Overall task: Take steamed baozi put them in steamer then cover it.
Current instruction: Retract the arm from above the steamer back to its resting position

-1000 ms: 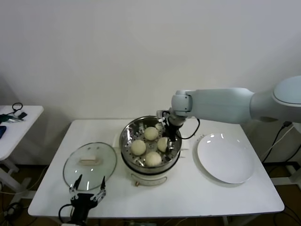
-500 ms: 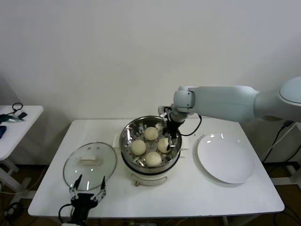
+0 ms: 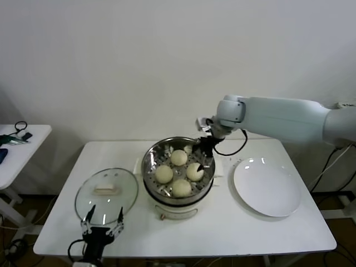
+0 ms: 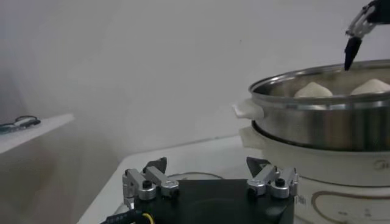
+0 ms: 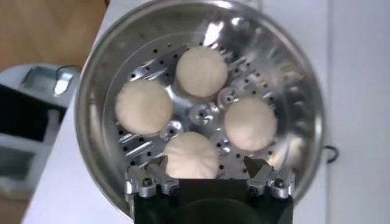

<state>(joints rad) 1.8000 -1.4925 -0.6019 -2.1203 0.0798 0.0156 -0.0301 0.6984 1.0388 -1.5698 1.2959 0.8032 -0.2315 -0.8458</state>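
Note:
The steamer stands mid-table on its white base. Four steamed baozi lie on its perforated tray. My right gripper hovers open and empty above the steamer's right rim. In the right wrist view it is over the nearest baozi, clear of it. The cover, a glass lid with a whitish handle, lies flat on the table left of the steamer. My left gripper is open and empty at the front edge, just in front of the cover; the left wrist view shows it low beside the steamer.
An empty white plate lies to the right of the steamer. A small side table with tools stands at far left. A wall is close behind the table.
My right gripper has opened fully beside the right-hand baozi in the steamer and risen a little. The left arm has not moved.

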